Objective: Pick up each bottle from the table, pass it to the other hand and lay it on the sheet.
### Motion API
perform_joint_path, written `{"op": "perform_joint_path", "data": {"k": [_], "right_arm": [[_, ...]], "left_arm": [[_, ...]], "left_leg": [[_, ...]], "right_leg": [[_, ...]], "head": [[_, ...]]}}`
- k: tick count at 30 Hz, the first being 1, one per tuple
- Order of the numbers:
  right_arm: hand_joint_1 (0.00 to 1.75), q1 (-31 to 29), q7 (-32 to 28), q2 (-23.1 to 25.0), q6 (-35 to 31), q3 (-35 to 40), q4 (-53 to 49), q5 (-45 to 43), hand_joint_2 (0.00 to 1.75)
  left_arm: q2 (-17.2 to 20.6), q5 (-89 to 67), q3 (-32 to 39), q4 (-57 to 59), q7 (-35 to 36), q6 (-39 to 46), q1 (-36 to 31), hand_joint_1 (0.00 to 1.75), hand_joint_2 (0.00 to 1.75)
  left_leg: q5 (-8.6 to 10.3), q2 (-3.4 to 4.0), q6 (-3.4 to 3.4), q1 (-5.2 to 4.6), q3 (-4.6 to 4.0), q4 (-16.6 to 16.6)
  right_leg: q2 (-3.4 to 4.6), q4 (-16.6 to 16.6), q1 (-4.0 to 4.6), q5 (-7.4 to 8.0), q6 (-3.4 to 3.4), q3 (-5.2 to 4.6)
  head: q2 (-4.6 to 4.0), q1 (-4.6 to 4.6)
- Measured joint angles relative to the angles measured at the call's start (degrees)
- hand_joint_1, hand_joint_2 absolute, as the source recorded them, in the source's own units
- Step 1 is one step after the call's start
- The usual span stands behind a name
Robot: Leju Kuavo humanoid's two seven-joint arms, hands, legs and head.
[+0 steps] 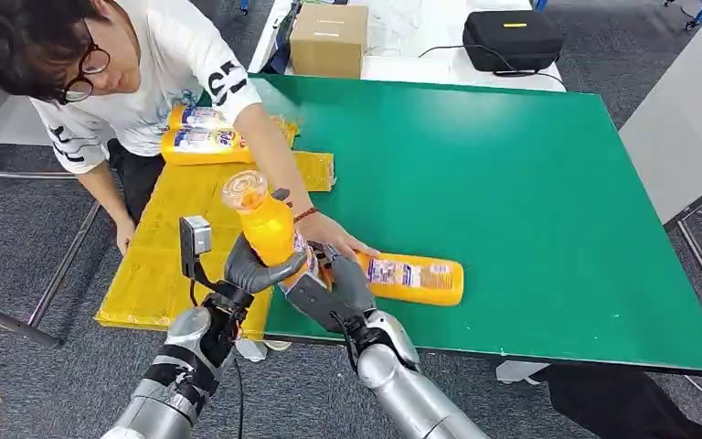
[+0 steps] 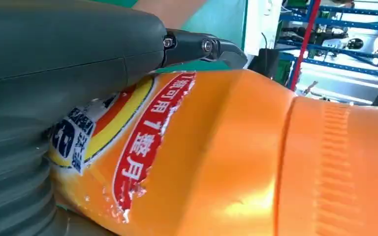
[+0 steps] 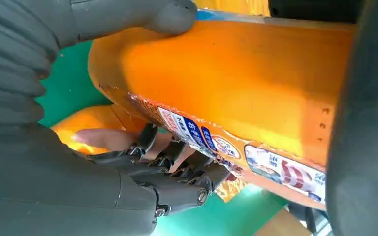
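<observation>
Lower centre of the head view, the left hand [image 1: 260,265] and right hand [image 1: 334,291] both grip one upright orange bottle [image 1: 270,227]. A person's hand [image 1: 334,236] rests on another bottle [image 1: 416,277] lying on the green table [image 1: 512,183]

Both of the robot's arms are silver metal tubes with rounded joint housings, banded in black near the wrists. The left arm [image 1: 178,366] carries a small grey camera block [image 1: 195,235] on a black bracket, with a thin black cable trailing down beside the forearm. The left hand [image 1: 254,265] has a smooth dark grey shell and a thick grey thumb; its darker fingers [image 2: 204,48] are pinned with small silver screws. The right hand [image 1: 331,291] matches it: a grey ribbed cover [image 3: 10,59] at the wrist and black linked fingers [image 3: 177,169] with a bright screw head.
</observation>
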Motion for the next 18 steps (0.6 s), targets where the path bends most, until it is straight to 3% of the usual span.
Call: {"op": "perform_joint_path", "data": {"k": [18], "right_arm": [[0.00,-0.11,-0.09,-0.20,-2.45,-0.81,-1.37,-3.10,1.75]], "left_arm": [[0.61,-3.28,3.19,-6.21,-3.80,4.96,2.14,1.75,1.75]], "left_leg": [[0.00,0.01,0.00,0.00,0.00,0.00]], "right_leg": [[0.00,0.00,0.00,0.00,0.00,-0.01]], "head": [[0.00,0.00]]}}
